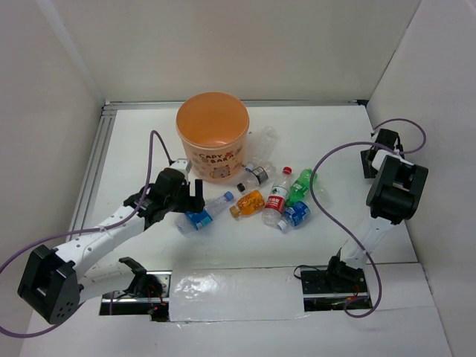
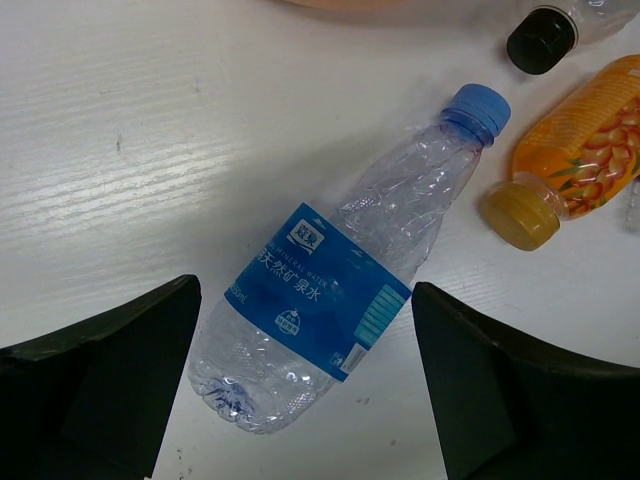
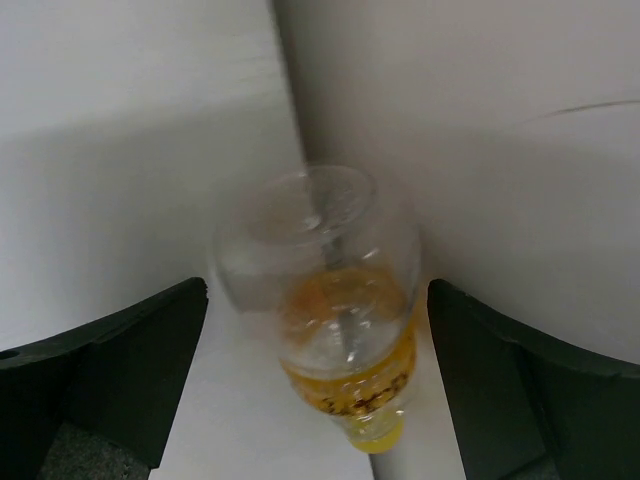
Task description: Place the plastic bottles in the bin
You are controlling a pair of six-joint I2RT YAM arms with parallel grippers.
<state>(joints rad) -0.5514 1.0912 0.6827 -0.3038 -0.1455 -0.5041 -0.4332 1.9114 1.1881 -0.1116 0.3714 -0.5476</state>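
Top external view: the bin stands upright toward the far side of the table, mouth up. Its interior reads as plain orange. Every bottle in this view lies on the table, outside the bin.

- A clear bottle rests just beside the bin's right wall.
- A dark-label bottle lies near the bin's front right.
- The orange bottle, the red-white bottle, the green bottle and the right blue-label bottle form a loose cluster.
- The left blue-label bottle lies to the left of the cluster, at the left gripper.

Left wrist view: the left gripper's fingers are spread wide, one on each side of the left blue-label bottle's base, touching neither side. The bottle is clear and crumpled. Its blue cap points toward the dark-label bottle's black cap, just beside it. It looks empty.

The right gripper is low near the right wall, well apart from the cluster.

Right wrist view: its fingers are likewise spread wide. Between them, touching neither, is a blurred bottle, clear with orange-yellow low down and a yellow cap, seen against the table's edge by the right wall. The top external view does not show this bottle, and what supports it cannot be told.
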